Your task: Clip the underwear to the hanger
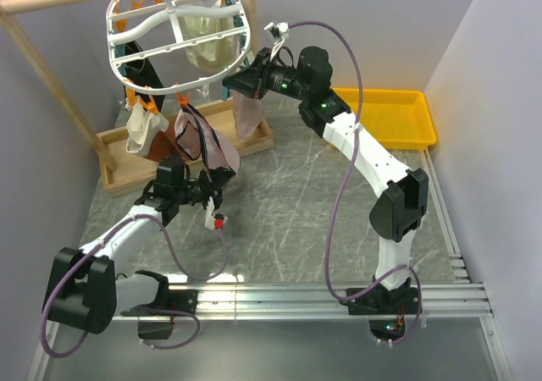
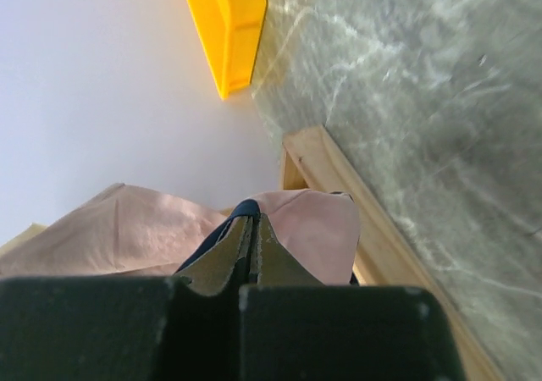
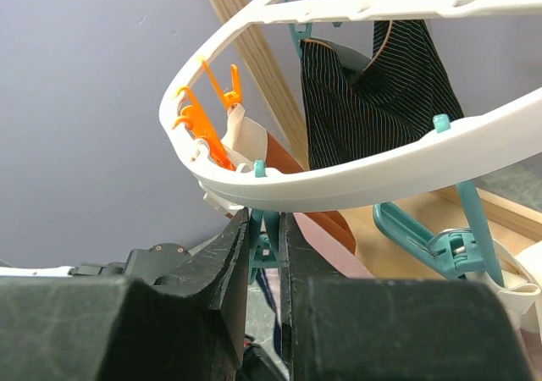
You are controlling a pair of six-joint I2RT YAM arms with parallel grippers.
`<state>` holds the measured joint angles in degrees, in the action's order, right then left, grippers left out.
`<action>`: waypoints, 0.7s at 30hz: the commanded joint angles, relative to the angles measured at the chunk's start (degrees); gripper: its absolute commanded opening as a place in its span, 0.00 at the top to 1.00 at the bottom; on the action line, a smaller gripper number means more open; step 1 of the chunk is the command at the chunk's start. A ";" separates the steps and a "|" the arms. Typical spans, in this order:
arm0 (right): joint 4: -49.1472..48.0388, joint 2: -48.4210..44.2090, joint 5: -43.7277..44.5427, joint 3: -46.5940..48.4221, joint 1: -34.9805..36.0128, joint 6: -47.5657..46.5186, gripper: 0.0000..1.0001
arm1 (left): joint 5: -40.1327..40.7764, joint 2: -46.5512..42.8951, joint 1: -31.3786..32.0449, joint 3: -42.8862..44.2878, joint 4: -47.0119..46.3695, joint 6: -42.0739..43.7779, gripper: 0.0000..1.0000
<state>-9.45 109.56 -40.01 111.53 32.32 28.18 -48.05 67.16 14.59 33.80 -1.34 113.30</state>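
The hanger (image 1: pixel 174 14) is a white oval rack on the wooden rod, with orange and teal pins. Its rim also crosses the right wrist view (image 3: pixel 356 186). The underwear (image 1: pixel 201 140), pale pink with navy trim, hangs spread under the rack's front rim. My left gripper (image 1: pixel 217 178) is shut on its lower edge. In the left wrist view the fingertips (image 2: pixel 250 218) pinch the navy trim over the pink cloth (image 2: pixel 313 229). My right gripper (image 1: pixel 230 81) is at the rim's right side. It is shut (image 3: pixel 264 220) on a teal clothespin (image 3: pixel 268 239) under the rim.
A yellow tray (image 1: pixel 398 114) stands at the back right. The wooden rod frame (image 1: pixel 51 0) and its base tray (image 1: pixel 127 173) stand at the back left. A black striped garment (image 3: pixel 373 93) and cream garments (image 1: pixel 207 38) hang on the rack. Pinkish cloth (image 1: pixel 248 114) hangs below my right gripper.
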 commanded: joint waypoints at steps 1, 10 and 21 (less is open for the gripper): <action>-2.24 -0.31 -0.68 0.80 -0.67 0.55 1.00 | 6.20 1.66 1.93 2.85 -7.00 -2.81 1.00; -2.06 -0.40 -0.60 1.06 -0.67 0.56 1.00 | 13.86 2.98 5.54 5.39 -5.62 -10.37 0.83; -2.50 -0.66 -0.77 0.54 -0.67 0.56 1.00 | 16.32 -5.71 5.19 8.91 16.79 -7.65 0.60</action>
<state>-9.72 109.56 -40.03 111.53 32.32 28.71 -33.12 64.60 19.84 40.64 7.57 105.38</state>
